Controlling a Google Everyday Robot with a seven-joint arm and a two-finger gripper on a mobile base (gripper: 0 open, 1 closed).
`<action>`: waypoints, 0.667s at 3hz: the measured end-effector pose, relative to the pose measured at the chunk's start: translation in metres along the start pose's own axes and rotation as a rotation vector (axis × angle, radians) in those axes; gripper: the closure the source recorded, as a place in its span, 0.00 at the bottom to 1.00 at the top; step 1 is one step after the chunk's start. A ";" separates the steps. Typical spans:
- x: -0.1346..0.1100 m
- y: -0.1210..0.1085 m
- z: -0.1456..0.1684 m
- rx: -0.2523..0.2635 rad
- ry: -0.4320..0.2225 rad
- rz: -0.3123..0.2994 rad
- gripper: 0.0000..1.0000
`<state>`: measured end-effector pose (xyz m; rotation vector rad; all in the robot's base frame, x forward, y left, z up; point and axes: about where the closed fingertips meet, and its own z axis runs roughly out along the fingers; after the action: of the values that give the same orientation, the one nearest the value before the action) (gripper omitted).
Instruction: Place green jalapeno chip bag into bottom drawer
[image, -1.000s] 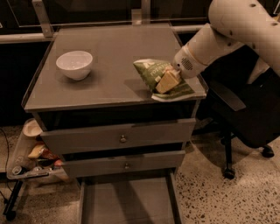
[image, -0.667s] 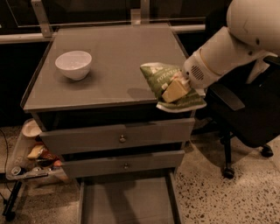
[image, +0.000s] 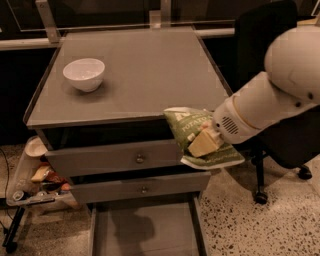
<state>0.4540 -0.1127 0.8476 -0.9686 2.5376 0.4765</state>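
The green jalapeno chip bag (image: 192, 131) is an olive-green crinkly bag with white lettering. My gripper (image: 204, 144) is shut on it and holds it in the air past the cabinet's front right corner, in front of the upper drawers. The white arm reaches in from the right. The bottom drawer (image: 145, 231) is pulled out below, a wide grey tray with low side rails, to the lower left of the bag.
A white bowl (image: 84, 74) stands on the grey cabinet top (image: 145, 70) at the left. Two upper drawers with round knobs (image: 140, 159) are closed. A black office chair (image: 280, 125) stands at the right. A cluttered tray (image: 35, 180) sits at the left on the floor.
The gripper has carried the bag off the cabinet top, forward and down past the front right edge. The camera view has not shifted.
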 end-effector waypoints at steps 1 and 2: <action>0.000 0.003 0.000 -0.001 -0.002 -0.005 1.00; 0.024 0.010 0.024 -0.026 0.008 0.046 1.00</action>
<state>0.4360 -0.1082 0.8170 -0.9251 2.5713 0.5205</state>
